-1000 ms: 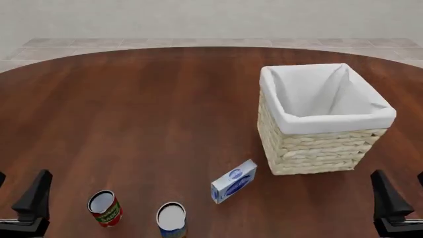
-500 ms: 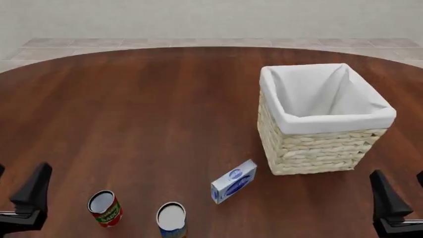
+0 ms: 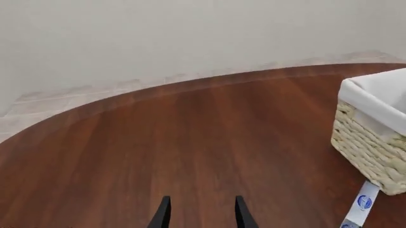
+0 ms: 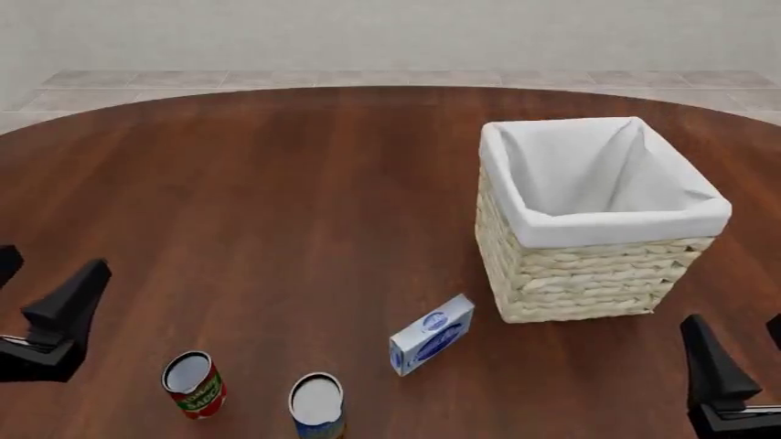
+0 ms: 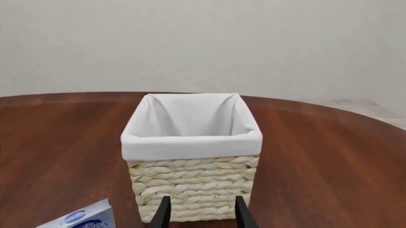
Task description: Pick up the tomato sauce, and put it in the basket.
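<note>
Left gripper [image 4: 37,315] open, empty, lower left of the front view; should drop straight over the upright sauce [image 4: 194,384], avoiding the blue can [image 4: 317,405].

we can read no words anywhere: the small box [image 4: 433,335] carries a round blue logo too blurred to make out, and the tomato sauce [image 4: 194,384] label print is illegible.

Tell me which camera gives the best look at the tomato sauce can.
The front view. It shows the tomato sauce whole, upright on the table near the left hand, red label and pale top visible. Neither the left wrist view nor the right wrist view shows it at all.
</note>
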`<state>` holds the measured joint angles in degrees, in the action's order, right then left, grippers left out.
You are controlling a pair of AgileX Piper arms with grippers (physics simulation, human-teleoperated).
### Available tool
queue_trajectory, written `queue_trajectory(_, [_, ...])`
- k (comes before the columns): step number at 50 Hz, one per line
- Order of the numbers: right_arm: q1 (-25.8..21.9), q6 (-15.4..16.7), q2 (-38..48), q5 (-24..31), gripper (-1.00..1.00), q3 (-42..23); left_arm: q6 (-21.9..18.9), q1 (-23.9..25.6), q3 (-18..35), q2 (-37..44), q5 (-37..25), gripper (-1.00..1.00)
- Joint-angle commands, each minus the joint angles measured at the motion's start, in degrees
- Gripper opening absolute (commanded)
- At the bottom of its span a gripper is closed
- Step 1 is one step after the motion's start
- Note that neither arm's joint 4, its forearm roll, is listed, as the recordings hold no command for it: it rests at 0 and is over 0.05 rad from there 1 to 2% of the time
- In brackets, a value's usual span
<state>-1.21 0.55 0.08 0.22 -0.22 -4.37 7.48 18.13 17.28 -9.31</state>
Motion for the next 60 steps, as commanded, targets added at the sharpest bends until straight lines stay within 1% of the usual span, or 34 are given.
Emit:
queue_trajectory(1, [-0.3, -0.01, 0.06, 0.2, 1.0, -0.02, -1.34, 1.36, 5.62, 6.44, -5.81, 1.0])
queue_trajectory(2, [-0.31, -0.02, 0.08, 0.19, 1.0, -0.01, -0.53, 1.49, 5.78, 7.52, -6.12, 1.0])
queue_trajectory(4, [-0.35, -0.06, 0.1, 0.2, 1.0, -0.01, -1.89, 3.16, 6.48, 7.93, -7.49, 1.0])
queue_trajectory(5, [-0.35, -0.08, 0.11, 0.2, 1.0, -0.02, -1.13, 3.31, 6.94, 9.6, -8.44, 1.0])
queue_trajectory(6, [-0.38, -0.06, 0.14, 0.19, 1.0, -0.02, -2.03, 3.24, 7.56, 9.18, -9.12, 1.0])
queue_trajectory(8, [-0.4, -0.04, 0.14, 0.2, 1.0, -0.03, -1.65, 3.3, 8.12, 10.45, -10.03, 1.0])
queue_trajectory(9, [-0.39, 0.01, 0.13, 0.23, 1.0, -0.04, -2.61, 2.41, 8.75, 11.4, -10.94, 1.0])
queue_trajectory(12, [-0.28, 0.06, 0.19, 0.22, 1.0, -0.02, -3.26, 2.45, 9.7, 12.13, -12.0, 1.0])
queue_trajectory(14, [-0.26, 0.1, 0.24, 0.18, 1.0, -0.01, -2.45, 2.86, 10.29, 12.63, -12.6, 1.0])
queue_trajectory(18, [-0.39, 0.09, 0.37, 0.18, 1.0, 0.03, -2.26, 3.46, 10.93, 13.82, -14.02, 1.0])
queue_trajectory(22, [-0.45, 0.05, 0.35, 0.23, 1.0, 0.03, -0.25, 4.78, 11.79, 14.13, -16.07, 1.0])
queue_trajectory(25, [-0.39, -0.02, 0.37, 0.23, 1.0, 0.05, -2.59, 4.82, 11.61, 14.44, -18.03, 1.0])
queue_trajectory(26, [-0.42, -0.04, 0.42, 0.2, 1.0, 0.06, -2.59, 4.82, 11.61, 14.44, -18.03, 1.0])
queue_trajectory(27, [-0.46, -0.03, 0.42, 0.2, 1.0, 0.08, -0.89, 5.73, 12.19, 15.02, -19.79, 1.0])
queue_trajectory(29, [-0.6, -0.04, 0.3, 0.31, 1.0, 0.1, -1.5, 5.9, 13.02, 15.44, -21.57, 1.0])
queue_trajectory(31, [-0.72, 0.03, 0.27, 0.34, 1.0, 0.12, -3.25, 5.91, 13.64, 15.84, -22.97, 1.0])
queue_trajectory(34, [-0.81, 0.09, 0.21, 0.41, 1.0, 0.12, -2.85, 5.82, 14.51, 16.36, -23.95, 1.0])
queue_trajectory(35, [-0.85, 0.04, 0.1, 0.51, 1.0, 0.13, -4.08, 5.7, 14.74, 16.63, -24.34, 1.0])
queue_trajectory(36, [-0.86, 0.08, 0.07, 0.54, 1.0, 0.14, -4.23, 6.02, 14.61, 17.02, -24.59, 1.0])
queue_trajectory(38, [-0.87, 0.08, 0.03, 0.58, 1.0, 0.15, -2.24, 6.24, 14.57, 17.62, -24.95, 1.0])
queue_trajectory(40, [-0.75, -0.02, 0.07, 0.5, 1.0, 0.14, -2.6, 7.38, 13.81, 18.09, -25.23, 1.0])
queue_trajectory(43, [-0.75, 0.02, 0.15, 0.41, 1.0, 0.13, -2.75, 7.36, 13.42, 18.79, -25.41, 1.0])
queue_trajectory(46, [-0.77, 0.0, 0.18, 0.39, 1.0, 0.13, -1.79, 7.26, 14.42, 19.68, -25.84, 1.0])
queue_trajectory(50, [-0.94, 0.21, 0.59, 0.06, 1.0, 0.16, -1.51, 7.78, 15.8, 21.32, -26.92, 1.0])
queue_trajectory(52, [-1.07, 0.28, 1.34, -0.62, 1.0, 0.17, -2.29, 7.82, 16.26, 21.64, -27.8, 1.0])
queue_trajectory(54, [-1.13, 0.28, 1.62, -0.88, 1.0, 0.17, -2.1, 7.8, 16.81, 21.91, -28.29, 1.0])
queue_trajectory(56, [-1.25, 0.34, 2.29, -1.51, 1.0, 0.17, -4.28, 6.69, 18.25, 21.93, -29.39, 1.0])
queue_trajectory(60, [-1.59, 0.45, 2.84, -1.96, 1.0, 0.19, -4.44, 5.84, 19.01, 22.19, -31.56, 1.0])
